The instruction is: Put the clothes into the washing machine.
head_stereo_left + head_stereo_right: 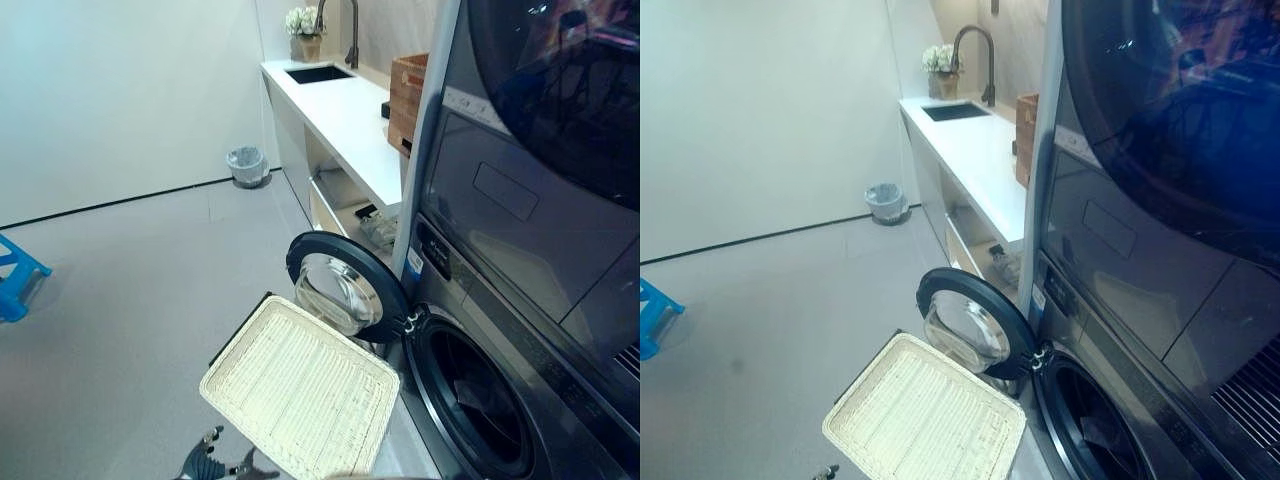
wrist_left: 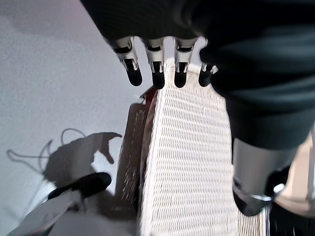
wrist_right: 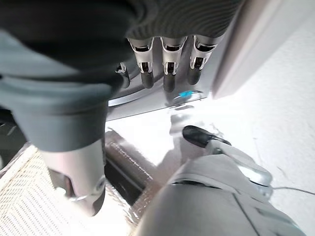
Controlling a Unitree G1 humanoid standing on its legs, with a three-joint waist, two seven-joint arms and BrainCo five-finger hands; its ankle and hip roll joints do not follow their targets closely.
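The front-loading washing machine (image 1: 520, 330) stands at the right with its round door (image 1: 345, 285) swung open to the left. Its drum opening (image 1: 475, 400) is dark inside. A white woven basket (image 1: 300, 385) lies flat on the floor before the door, its woven bottom showing all over. My left hand (image 2: 155, 69) hangs open above the basket's (image 2: 187, 162) near left edge, fingers straight and holding nothing. Its fingertips (image 1: 210, 455) show at the bottom of the left eye view. My right hand (image 3: 167, 73) hangs open too, beside the machine's silver lower front (image 3: 147, 98).
A second machine (image 1: 560, 100) is stacked on top of the washer. Behind runs a white counter (image 1: 340, 110) with a sink (image 1: 318, 73), a tap, flowers and a wooden box (image 1: 408, 95). A small bin (image 1: 246, 165) stands by the wall, a blue stool (image 1: 15, 280) at far left.
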